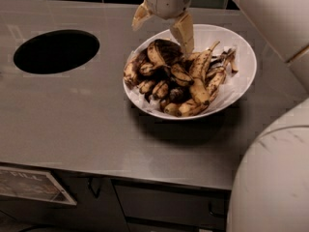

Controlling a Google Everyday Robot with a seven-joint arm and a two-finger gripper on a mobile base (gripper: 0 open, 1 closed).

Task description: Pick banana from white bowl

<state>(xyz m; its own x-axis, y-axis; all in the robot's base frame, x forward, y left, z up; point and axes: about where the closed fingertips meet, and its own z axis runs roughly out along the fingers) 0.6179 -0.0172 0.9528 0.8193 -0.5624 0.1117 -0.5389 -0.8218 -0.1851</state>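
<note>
The white bowl [240, 52] stands on the grey counter at centre right, heaped with several overripe bananas. The banana [165, 51], large, curved and mostly black-brown, lies on top of the heap at its upper left. My gripper [162, 36] hangs just above the bowl's far-left side, open and empty. Its left finger is outside the bowl's rim. Its right finger [184, 32] reaches down to the right end of the banana and seems to touch the heap.
A round black hole [56, 50] is cut in the counter [72, 124] at the left. Smaller, yellower spotted bananas [199, 88] fill the bowl's front and right. My pale arm body [273, 178] fills the lower right. Drawers sit below the counter's front edge.
</note>
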